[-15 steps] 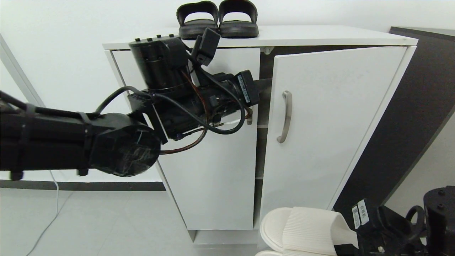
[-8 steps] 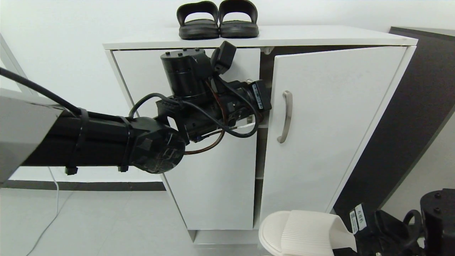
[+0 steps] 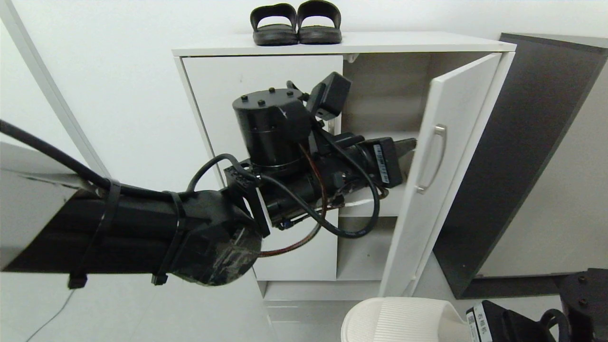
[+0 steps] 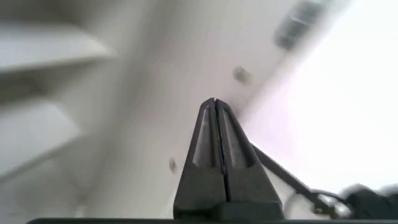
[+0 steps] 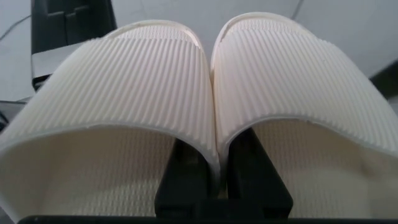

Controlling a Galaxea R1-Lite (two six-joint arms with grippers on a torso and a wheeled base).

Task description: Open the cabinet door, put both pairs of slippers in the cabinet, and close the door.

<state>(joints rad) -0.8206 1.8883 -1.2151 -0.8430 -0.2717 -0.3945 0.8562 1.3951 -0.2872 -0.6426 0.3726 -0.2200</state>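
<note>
Right tool (image 5: 214, 193), low and right of the cabinet (image 3: 266, 95), clamps the white slippers (image 3: 403, 318) side by side. Left tool (image 3: 407, 145), shut on nothing, sits in the opening beside the door (image 3: 456, 142) (partway open). Shelves lie up-left of the white pair; black slippers (image 3: 297, 23) sit on top.

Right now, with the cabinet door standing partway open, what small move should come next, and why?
Probably push the right door a little wider with the shut left gripper: it stands only partway open, and the white slippers in the right gripper need room to reach the shelf.
</note>
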